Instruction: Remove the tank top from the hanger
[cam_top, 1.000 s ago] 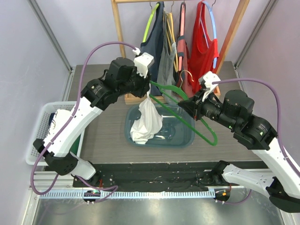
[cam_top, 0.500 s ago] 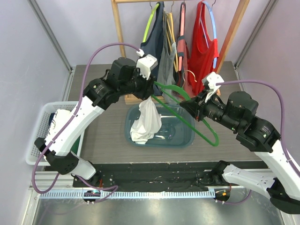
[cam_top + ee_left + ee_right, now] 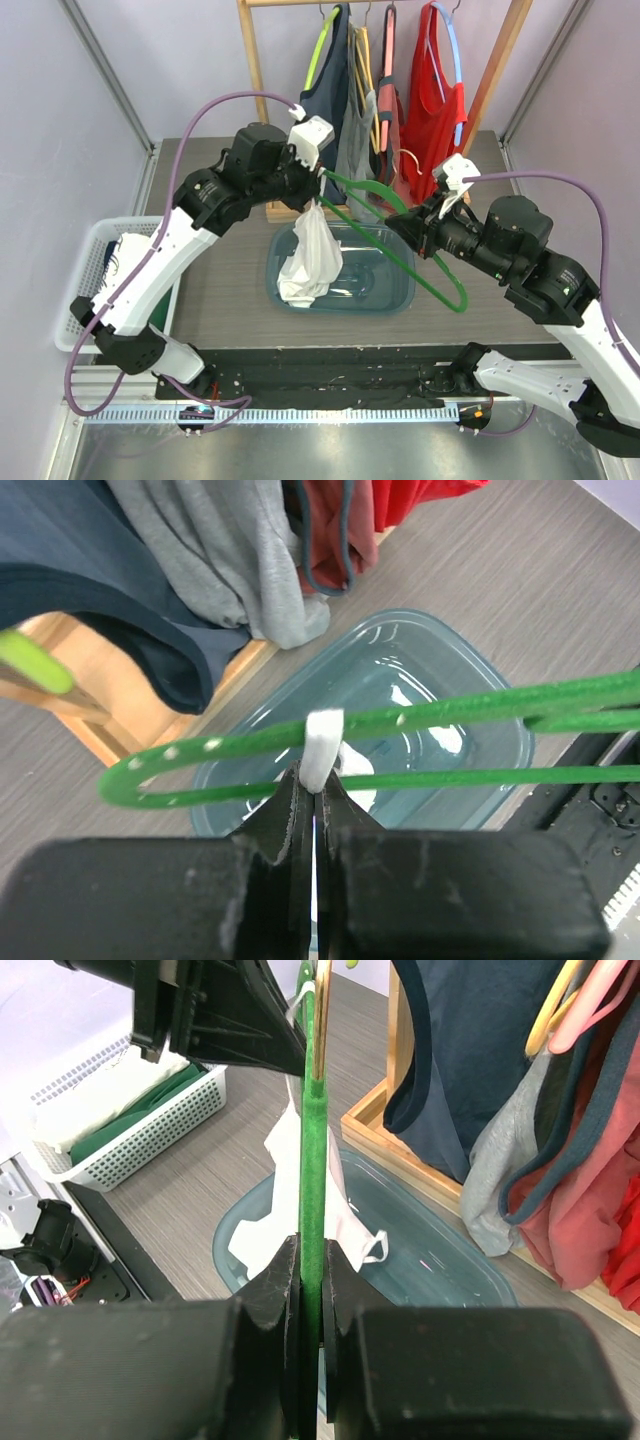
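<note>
The left gripper is closed tight. It pinches a thin strap of the white tank top. The strap goes over the top bar of the green hanger, close to the hanger's round end, so the tank top is not off yet. The rest of the tank top hangs down in a bunch, right over the blue tub on the counter.

The right gripper is closed too. It holds a bar of the green hanger between its two fingers. The hanger is up in the air over the tub and tilts down toward the right arm.

A white basket with some green cloth in it sits on the left side. At the back, more tops hang on a wooden rack.
</note>
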